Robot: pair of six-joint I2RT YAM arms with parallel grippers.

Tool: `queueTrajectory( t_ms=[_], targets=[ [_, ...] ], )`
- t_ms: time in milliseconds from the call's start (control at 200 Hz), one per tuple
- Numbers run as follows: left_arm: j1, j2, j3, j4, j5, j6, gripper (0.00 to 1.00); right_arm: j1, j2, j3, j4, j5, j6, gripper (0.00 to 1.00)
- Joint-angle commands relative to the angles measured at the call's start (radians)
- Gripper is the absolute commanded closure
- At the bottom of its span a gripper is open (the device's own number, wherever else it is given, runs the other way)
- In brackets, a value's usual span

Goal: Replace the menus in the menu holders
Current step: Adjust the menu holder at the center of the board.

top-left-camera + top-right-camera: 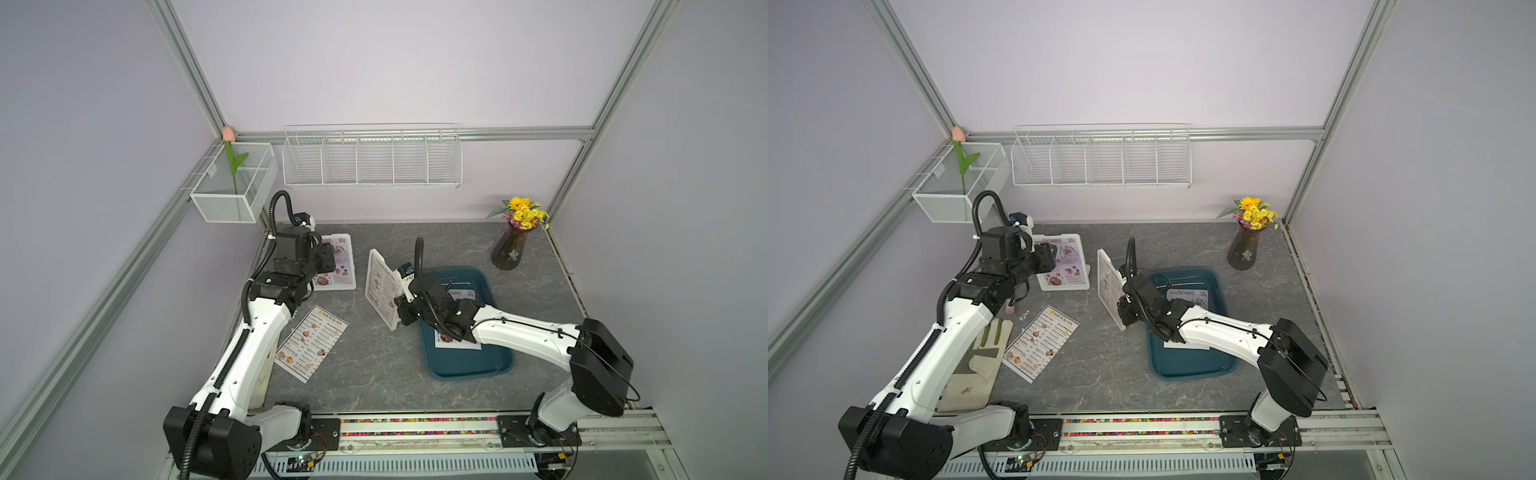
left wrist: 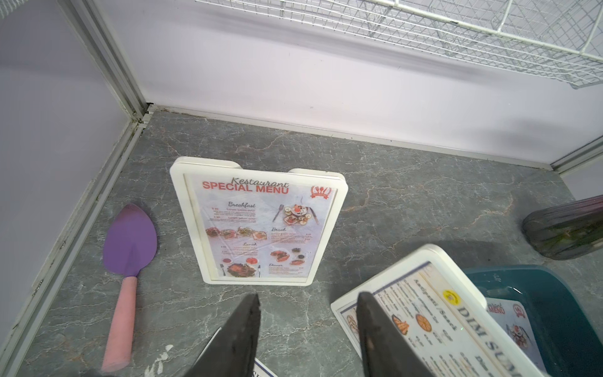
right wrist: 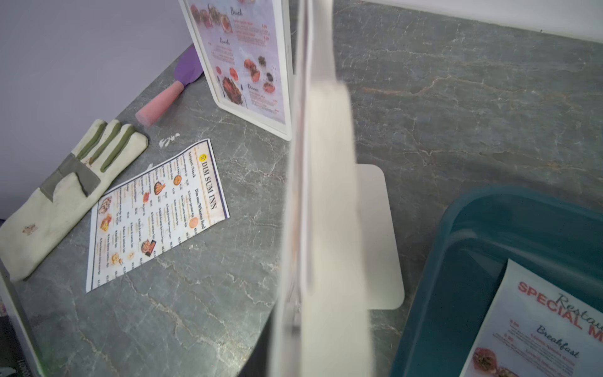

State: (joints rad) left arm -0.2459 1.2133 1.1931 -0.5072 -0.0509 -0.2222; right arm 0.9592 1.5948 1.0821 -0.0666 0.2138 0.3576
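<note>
Hovers with left claw (image 2: 308, 302) spread, empty, facing the SPECIAL MENU holder (image 2: 257, 222) at 11 o'clock; sets right claw (image 1: 401, 311) at the tilted DIM SUM INN holder (image 1: 379, 286) mid-table, pinching or loose, cannot tell; finds DIM SUM INN sheet (image 1: 311, 343) flat at 8 o'clock, SPECIAL MENU sheet (image 3: 538, 326) in teal tray (image 1: 494, 361) at 4 o'clock.

Pale lilac walls (image 1: 395, 62) close the cell on three sides, joined at the back corners by aluminium frame posts (image 1: 189, 66). Underneath lies a grey marble-patterned tabletop (image 1: 374, 365) with pale veins. A white wire rack (image 1: 372, 160) hangs on the back wall (five compartments, side by side). A white mesh basket (image 1: 232, 183) on the left wall holds a pink tulip (image 1: 228, 134). A dark glass vase (image 1: 510, 249) of yellow flowers stands in the far right corner. The light is soft and even.
</note>
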Motion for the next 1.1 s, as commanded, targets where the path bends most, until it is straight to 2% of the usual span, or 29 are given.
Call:
queueTrajectory(
  t_ms=[0, 160, 235, 345, 410, 635, 860, 1095],
  targets=[
    [-0.010, -0.011, -0.005, -0.002, 0.010, -0.002, 0.49, 0.004, -0.044, -0.017, -0.047, 0.029, 0.029, 0.73],
    [-0.016, -0.018, -0.012, -0.015, 0.021, 0.001, 0.49, -0.001, -0.104, 0.019, -0.172, 0.004, -0.049, 0.51],
    [-0.027, -0.019, -0.016, -0.035, 0.026, 0.012, 0.48, -0.020, -0.145, 0.080, -0.294, -0.058, -0.099, 0.41],
    [-0.066, -0.017, -0.048, -0.061, 0.027, 0.024, 0.48, -0.066, -0.164, 0.215, -0.478, -0.163, -0.146, 0.37],
    [-0.086, -0.020, -0.085, -0.067, 0.027, 0.020, 0.48, -0.093, -0.145, 0.306, -0.557, -0.194, -0.161, 0.41],
    [-0.095, -0.033, -0.212, -0.048, 0.030, -0.012, 0.48, -0.144, 0.036, 0.612, -0.667, -0.230, -0.197, 0.67],
    [-0.094, -0.047, -0.255, -0.053, 0.024, -0.026, 0.48, -0.162, 0.202, 0.791, -0.714, -0.284, -0.213, 0.74],
    [-0.095, -0.074, -0.256, -0.074, 0.000, -0.018, 0.48, -0.164, 0.294, 0.846, -0.716, -0.303, -0.209, 0.76]
  ],
)
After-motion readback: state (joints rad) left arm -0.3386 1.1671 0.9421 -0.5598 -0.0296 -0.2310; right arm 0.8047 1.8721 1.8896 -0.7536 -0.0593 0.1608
